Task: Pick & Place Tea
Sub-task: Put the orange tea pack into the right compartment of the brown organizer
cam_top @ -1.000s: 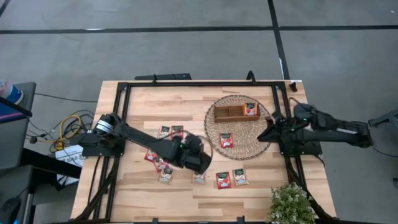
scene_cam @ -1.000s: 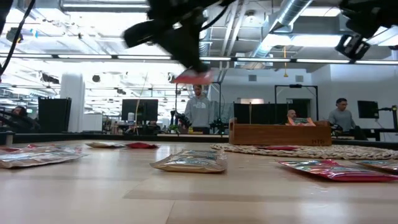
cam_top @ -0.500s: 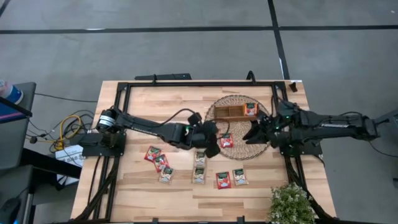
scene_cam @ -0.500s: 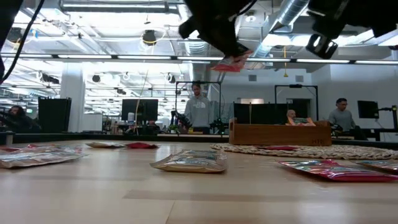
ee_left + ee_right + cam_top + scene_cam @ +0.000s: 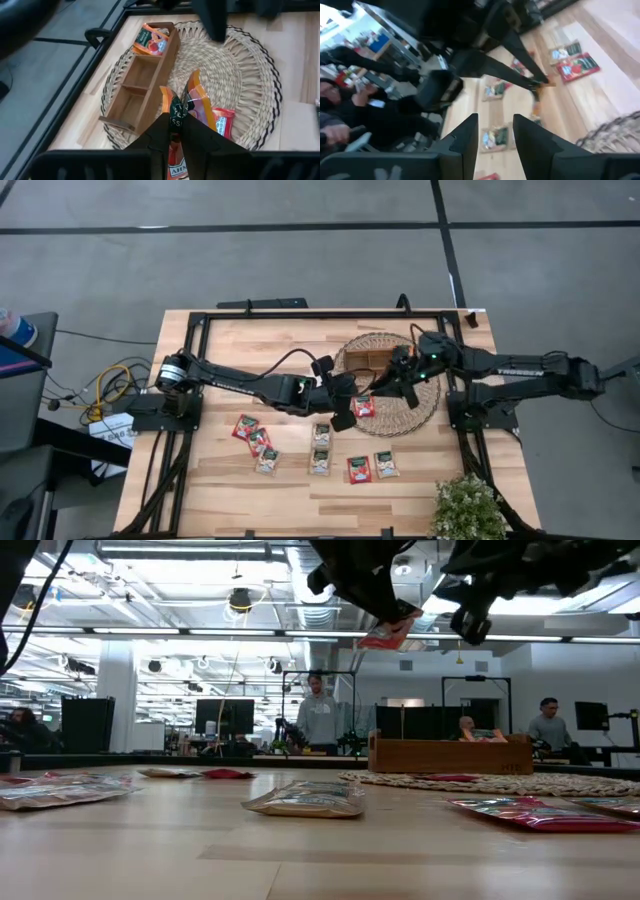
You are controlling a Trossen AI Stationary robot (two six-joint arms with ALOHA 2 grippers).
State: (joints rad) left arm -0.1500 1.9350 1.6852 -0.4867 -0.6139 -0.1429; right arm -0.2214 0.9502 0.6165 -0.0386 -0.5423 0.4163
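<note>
My left gripper hangs above the wicker mat's near left edge, shut on a red tea sachet that also shows high in the low view. My right gripper stands open over the mat, beside the wooden tray, with nothing between its fingers. One red sachet lies in the tray's end compartment. Another lies flat on the mat. Several more sachets lie flat on the table nearer the front. My left gripper pinches the red sachet between its two fingers by its lower part. The fingers slant down, coming from the table's left. The sachet stands edge-on and slightly bent, sticks out past the fingertips, and is lifted clear above the mat.
Black frame rails run along the table's edges. A potted plant stands at the near right corner. Loose sachets sit near the front left, others near the front middle. People stand in the room beyond the table.
My left gripper has carried the red sachet up and toward the table's right and far side, to the mat's edge, rolling so the sachet went from lying flat to tilted. My right gripper has gone from the table's right edge toward the left, over the mat.
</note>
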